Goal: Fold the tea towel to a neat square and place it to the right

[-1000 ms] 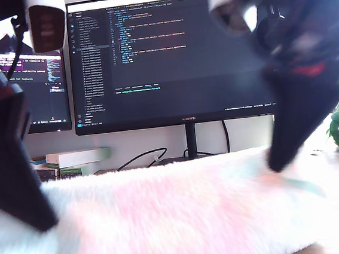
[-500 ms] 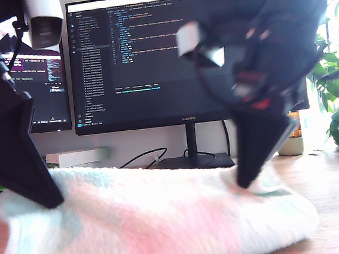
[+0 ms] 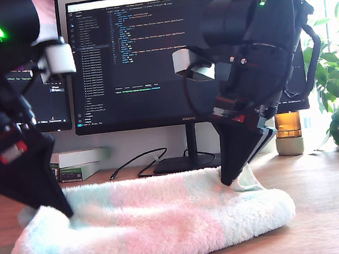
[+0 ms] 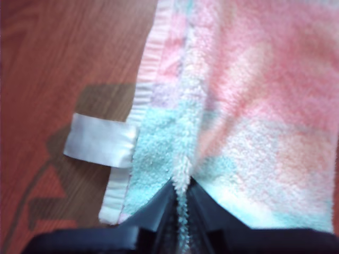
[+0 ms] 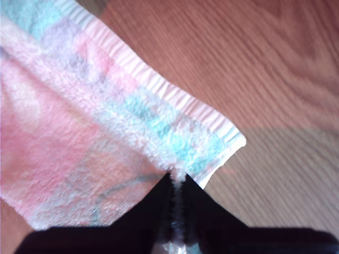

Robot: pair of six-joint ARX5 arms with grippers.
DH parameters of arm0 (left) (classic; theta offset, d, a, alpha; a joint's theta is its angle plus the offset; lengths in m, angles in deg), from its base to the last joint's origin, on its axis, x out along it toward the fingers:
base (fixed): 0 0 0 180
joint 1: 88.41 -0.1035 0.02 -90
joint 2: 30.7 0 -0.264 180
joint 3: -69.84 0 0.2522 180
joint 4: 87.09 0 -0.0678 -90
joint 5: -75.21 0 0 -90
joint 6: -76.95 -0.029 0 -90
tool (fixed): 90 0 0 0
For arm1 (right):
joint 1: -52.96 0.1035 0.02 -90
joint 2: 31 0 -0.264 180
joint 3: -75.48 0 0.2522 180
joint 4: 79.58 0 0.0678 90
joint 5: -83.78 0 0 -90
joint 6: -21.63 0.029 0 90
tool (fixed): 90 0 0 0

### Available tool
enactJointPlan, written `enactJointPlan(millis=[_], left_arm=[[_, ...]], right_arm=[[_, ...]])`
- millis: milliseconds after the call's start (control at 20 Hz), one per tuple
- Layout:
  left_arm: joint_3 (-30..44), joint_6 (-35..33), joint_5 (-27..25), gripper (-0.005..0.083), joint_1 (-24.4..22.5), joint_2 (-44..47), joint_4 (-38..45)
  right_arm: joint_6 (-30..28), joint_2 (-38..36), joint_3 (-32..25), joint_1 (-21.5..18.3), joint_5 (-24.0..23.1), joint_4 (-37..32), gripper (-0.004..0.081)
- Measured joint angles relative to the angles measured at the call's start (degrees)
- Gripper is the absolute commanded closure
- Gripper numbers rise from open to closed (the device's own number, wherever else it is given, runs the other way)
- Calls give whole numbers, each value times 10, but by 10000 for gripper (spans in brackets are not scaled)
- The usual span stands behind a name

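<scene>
Bare wooden table (image 4: 63, 58) borders the tea towel (image 3: 160, 221) pinched by both grippers.

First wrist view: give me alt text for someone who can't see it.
My first gripper is shut on a raised fold of the tea towel, fluffy pink, mint and white checks. The hemmed edge lies flat on the wooden table, with a white label sticking out from it.
</scene>
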Motion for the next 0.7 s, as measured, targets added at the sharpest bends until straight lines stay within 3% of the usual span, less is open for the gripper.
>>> enactJointPlan(millis=[500,700], left_arm=[[0,-17,-1,784,-5,-48,31],[0,-17,-3,766,-9,-48,32]], right_arm=[[2,54,6,0,1,-33,781],[12,55,6,0,2,-39,709]])
